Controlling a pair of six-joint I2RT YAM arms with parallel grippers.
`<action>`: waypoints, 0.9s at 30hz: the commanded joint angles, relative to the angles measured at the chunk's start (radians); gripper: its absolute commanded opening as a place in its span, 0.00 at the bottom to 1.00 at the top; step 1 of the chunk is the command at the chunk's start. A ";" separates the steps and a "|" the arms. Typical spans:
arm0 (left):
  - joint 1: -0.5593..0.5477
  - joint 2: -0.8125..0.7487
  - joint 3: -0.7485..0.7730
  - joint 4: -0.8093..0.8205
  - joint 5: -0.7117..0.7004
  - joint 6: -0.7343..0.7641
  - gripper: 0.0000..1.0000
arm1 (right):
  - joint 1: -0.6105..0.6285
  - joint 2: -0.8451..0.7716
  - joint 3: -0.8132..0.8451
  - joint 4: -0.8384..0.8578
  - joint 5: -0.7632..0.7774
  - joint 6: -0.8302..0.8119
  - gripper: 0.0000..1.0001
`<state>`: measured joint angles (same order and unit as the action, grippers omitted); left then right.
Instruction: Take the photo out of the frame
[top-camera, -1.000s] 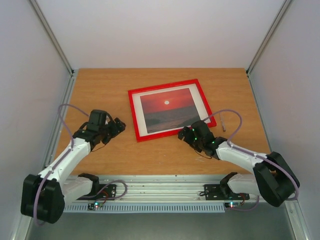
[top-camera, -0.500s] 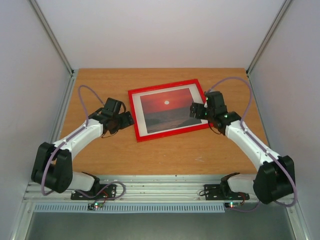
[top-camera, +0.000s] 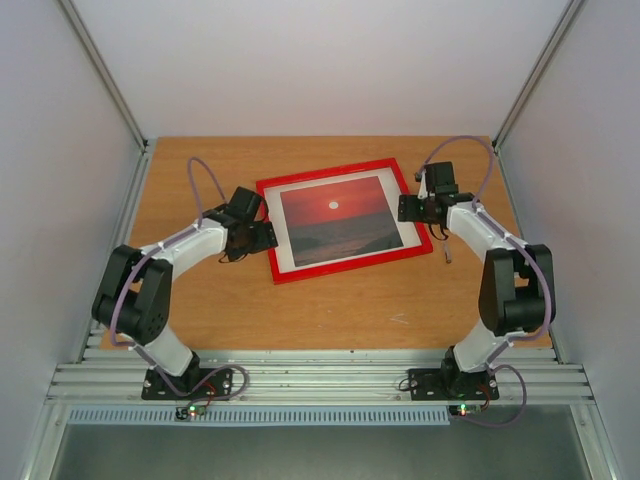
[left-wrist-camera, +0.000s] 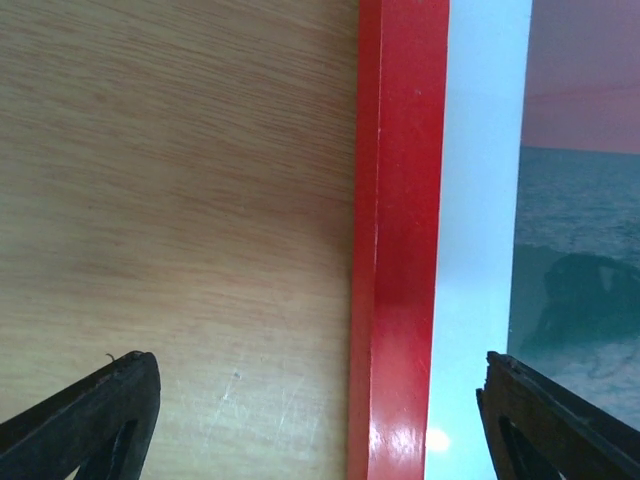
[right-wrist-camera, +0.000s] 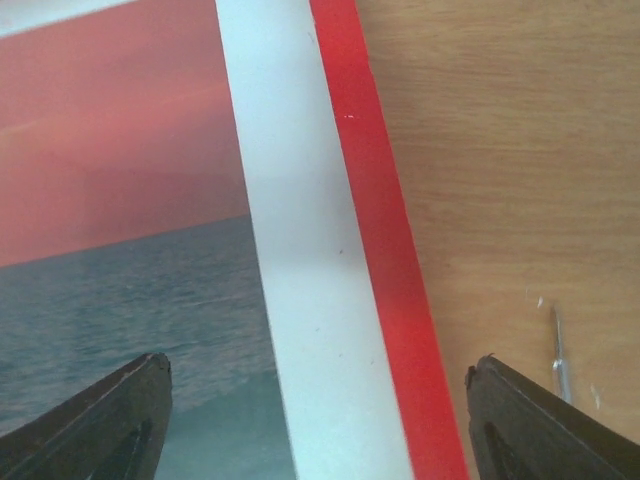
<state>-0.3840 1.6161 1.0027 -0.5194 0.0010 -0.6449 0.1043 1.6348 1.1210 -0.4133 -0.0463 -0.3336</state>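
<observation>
Two hands open wide, empty: left hand (top-camera: 258, 236) astride frame (top-camera: 350, 263) left rail, right hand (top-camera: 408, 208) astride right rail. Frame flat on tabletop (top-camera: 330, 315), photo (top-camera: 335, 222) inside, face up. Step: approach. Next likely: grip rails, lift frame.

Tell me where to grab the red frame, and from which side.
Probably the two side rails of the frame, from above. It lies flat on the table, so only those thin raised rails offer an edge. The left gripper and right gripper hang open astride one each.
</observation>
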 joint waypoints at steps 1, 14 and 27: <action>-0.004 0.046 0.056 0.001 -0.031 0.031 0.87 | -0.018 0.073 0.065 -0.023 0.025 -0.095 0.79; -0.013 0.147 0.103 0.009 -0.018 0.044 0.73 | -0.032 0.233 0.163 -0.123 0.042 -0.143 0.63; -0.040 0.232 0.158 0.006 0.023 0.042 0.54 | -0.032 0.286 0.188 -0.172 0.112 -0.141 0.45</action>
<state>-0.4107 1.8145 1.1259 -0.5270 0.0002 -0.6113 0.0776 1.9079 1.2877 -0.5518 0.0158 -0.4652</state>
